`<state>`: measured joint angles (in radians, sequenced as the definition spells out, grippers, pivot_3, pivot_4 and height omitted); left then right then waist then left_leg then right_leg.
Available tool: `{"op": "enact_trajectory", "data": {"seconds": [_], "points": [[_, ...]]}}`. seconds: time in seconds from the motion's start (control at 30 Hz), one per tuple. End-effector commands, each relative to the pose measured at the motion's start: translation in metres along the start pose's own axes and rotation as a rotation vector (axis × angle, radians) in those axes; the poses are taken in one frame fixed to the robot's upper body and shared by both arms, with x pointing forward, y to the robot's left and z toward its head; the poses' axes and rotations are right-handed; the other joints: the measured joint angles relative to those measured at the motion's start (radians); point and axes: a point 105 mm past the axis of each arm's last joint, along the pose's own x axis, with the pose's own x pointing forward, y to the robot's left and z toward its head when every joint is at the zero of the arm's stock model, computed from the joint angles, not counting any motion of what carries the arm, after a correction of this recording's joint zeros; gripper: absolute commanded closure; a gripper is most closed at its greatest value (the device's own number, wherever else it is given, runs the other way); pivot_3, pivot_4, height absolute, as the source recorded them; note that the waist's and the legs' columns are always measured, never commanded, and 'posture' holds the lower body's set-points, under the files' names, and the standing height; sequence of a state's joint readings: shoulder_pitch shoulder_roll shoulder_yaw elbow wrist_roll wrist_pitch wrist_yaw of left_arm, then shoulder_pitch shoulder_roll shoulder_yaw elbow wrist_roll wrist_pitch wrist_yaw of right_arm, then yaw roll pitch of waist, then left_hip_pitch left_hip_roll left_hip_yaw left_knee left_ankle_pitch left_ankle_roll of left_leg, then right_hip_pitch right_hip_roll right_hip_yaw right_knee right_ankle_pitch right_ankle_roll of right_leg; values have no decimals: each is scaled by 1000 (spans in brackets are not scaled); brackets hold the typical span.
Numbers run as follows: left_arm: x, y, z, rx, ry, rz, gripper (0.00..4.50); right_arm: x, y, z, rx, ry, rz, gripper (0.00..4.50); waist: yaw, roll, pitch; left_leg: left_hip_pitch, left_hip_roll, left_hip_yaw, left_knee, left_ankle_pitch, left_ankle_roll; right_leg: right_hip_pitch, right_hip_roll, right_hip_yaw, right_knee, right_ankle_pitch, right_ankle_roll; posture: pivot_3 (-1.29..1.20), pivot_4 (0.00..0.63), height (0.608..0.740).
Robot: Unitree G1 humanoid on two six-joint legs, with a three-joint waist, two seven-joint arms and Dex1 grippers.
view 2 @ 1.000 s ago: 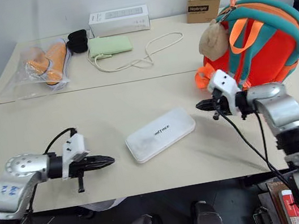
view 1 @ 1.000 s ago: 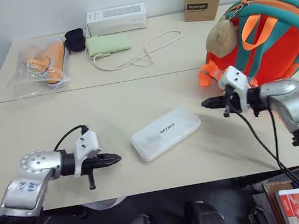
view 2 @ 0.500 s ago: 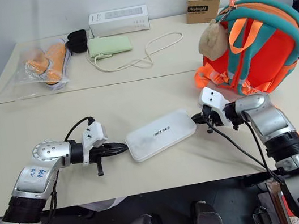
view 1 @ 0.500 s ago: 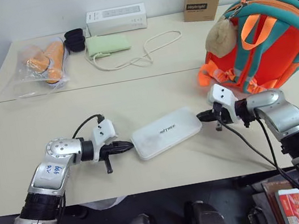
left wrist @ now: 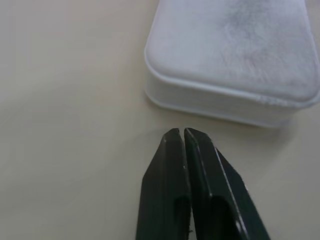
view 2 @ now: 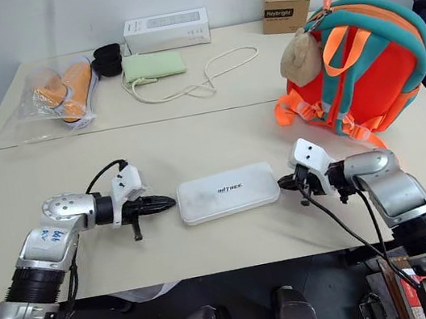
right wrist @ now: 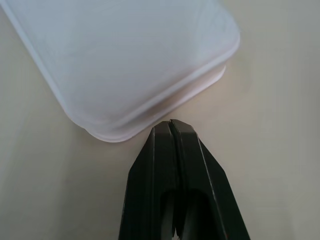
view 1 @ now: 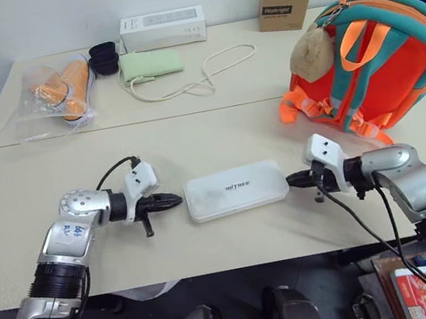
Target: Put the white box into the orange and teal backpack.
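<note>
Now, left gripper (left wrist: 178,131): fingers pressed together with only a hairline slit between them, grasping nothing; the tips sit just short of the left end of the white box (view 1: 236,191), low over the table (view 1: 194,142).
Right gripper (right wrist: 170,122): clenched, fingers closed flat against each other, empty; the tip is right at the box's right end, and touching or a sliver apart cannot be told.
White box: lies flat on the near table between the two grippers, long side running left to right, dark lettering on top, rounded corners.
Orange and teal backpack (view 1: 380,58): stands upright at the far right of the near table, well apart from the box, straps facing the robot, a beige plush toy (view 1: 313,53) hanging at its upper left.
Far table, left: a clear bag with orange items (view 1: 59,91), and a black object (view 1: 104,57) beside it.
Far table, middle: a pale green pouch (view 1: 151,62) with a white cord (view 1: 210,70) looping right, a long white carton (view 1: 162,29) behind it.
Far table, right: a small brown cardboard box (view 1: 283,5).
</note>
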<state>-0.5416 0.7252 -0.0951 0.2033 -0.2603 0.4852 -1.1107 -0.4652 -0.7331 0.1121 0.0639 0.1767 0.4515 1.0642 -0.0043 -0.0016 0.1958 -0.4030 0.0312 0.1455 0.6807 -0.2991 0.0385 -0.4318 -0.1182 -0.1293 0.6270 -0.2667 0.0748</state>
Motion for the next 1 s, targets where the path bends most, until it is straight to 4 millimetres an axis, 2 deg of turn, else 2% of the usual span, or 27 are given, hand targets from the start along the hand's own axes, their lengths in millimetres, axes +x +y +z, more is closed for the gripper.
{"op": "enact_trajectory", "data": {"seconds": [0.03, 0.2, 0.37, 0.47, 0.6, 0.77, 0.93, 1.0], "points": [[-19, 12, 17, -221, -108, 28, 3006, -9, -8, 7, -39, -17, -42, 4500, 0, 0, 0, 0, 0, 0, 0, 0, 0, 0, 0, 0, 0, 0, 0, 0, 150, 740], [-31, -15, 21, -640, -72, -175, 1484, -9, -6, 4, -56, -8, -31, 4500, 0, -1, 0, -1, 0, -1, 1, 0, 1, 0, 1, 0, 0, 0, 1, 0, 150, 740], [-13, -14, 20, -846, -29, -168, 22, -4, -2, 4, -67, -11, -22, 4500, 4, -1, 0, 0, -1, -1, 2, 0, 0, 1, 1, 2, 0, 0, 2, 0, 150, 740], [5, -18, 20, -944, -24, -203, 22, 0, 1, 5, -78, -14, -13, 4500, 2, -1, 0, 0, -1, -1, 2, 0, 0, 1, 2, 3, 1, 0, 2, 0, 150, 740], [32, -28, 17, -947, 42, -221, 22, 4, 2, 7, -93, -17, -4, 4500, 1, -2, 0, 0, -1, -1, 2, 0, 0, 2, 2, 7, 1, 0, 2, 0, 150, 740], [65, -31, 26, -954, 45, -210, 22, 12, 8, 11, -113, -24, 23, 4500, 10, -4, -2, 3, -2, -1, 2, 0, 0, 4, 1, 12, 0, 0, 2, 0, 150, 740], [69, -34, 43, -980, 7, -265, 22, 15, 9, 14, -110, -33, 22, 4500, 6, -7, -3, 7, -2, 0, 2, 0, 0, 6, 1, 15, 0, 0, 2, 0, 150, 740], [67, -33, 50, -983, -17, -281, 431, 16, 10, 11, -105, -32, 19, 4500, 3, -7, -3, 7, -1, 0, 2, -1, -2, 6, 2, 15, 1, 0, 2, 0, 150, 740]]}}
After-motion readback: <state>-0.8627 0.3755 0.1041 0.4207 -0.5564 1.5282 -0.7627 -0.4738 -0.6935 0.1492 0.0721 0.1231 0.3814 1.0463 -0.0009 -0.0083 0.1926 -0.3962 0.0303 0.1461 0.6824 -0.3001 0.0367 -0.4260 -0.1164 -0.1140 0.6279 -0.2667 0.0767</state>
